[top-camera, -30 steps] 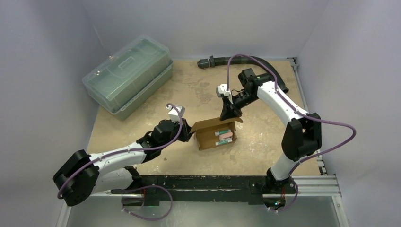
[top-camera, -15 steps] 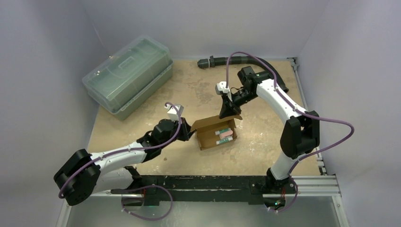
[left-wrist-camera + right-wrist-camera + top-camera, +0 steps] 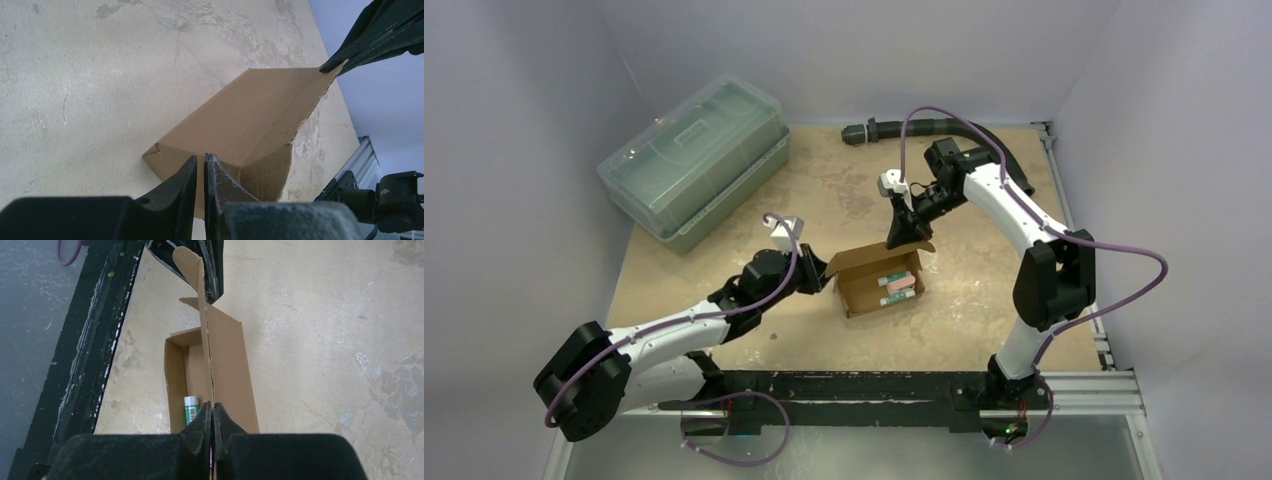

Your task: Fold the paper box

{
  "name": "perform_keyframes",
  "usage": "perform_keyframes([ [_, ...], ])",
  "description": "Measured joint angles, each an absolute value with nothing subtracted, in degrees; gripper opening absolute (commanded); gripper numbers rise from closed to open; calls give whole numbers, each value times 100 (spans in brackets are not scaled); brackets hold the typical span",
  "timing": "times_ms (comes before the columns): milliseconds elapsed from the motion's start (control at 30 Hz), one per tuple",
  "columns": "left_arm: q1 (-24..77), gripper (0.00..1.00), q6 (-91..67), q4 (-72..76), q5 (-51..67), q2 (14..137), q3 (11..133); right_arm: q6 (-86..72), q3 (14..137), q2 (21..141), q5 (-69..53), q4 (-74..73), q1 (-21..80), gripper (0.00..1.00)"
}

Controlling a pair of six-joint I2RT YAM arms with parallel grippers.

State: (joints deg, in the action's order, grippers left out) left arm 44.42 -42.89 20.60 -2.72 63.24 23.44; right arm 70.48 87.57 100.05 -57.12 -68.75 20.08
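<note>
Right gripper (image 3: 212, 409) pinches paper box (image 3: 871, 292) lid; left gripper (image 3: 201, 164) empty by box end; mottled beige table (image 3: 969, 300), lilac walls (image 3: 854, 50)

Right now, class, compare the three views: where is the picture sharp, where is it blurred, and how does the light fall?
Top external: even, soft light, faint shadows, the paper box reasonably sharp. Left wrist: the left pincer sits close to the lens and looks blurred, while the cardboard is crisp. Right wrist: the right pincer is dark and soft-edged, the raised flap in focus.
</note>
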Motion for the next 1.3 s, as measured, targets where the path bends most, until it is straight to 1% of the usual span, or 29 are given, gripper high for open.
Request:
perform_keyframes([
  [400,4410,10,-4633,2298,-158,6379,2349,7050,8814,10114,-5793,-6987,2014,1],
  [667,4410,12,-4311,945,-840,5837,2390,7059,8884,10178,-5824,-7008,2014,1],
  [800,4410,12,-4174,628,-1094,5695,2390,7070,8895,10186,-5828,-7011,2014,1],
  [967,4410,11,-4051,729,-1055,6130,2388,7072,8895,10189,-5839,-7013,2014,1],
  [1133,4410,9,-3968,1085,-690,6768,2388,7072,8895,10189,-5848,-7013,2014,1],
  [1300,4410,8,-3962,1428,-336,6879,2388,7072,8895,10202,-5850,-7019,2014,1],
])
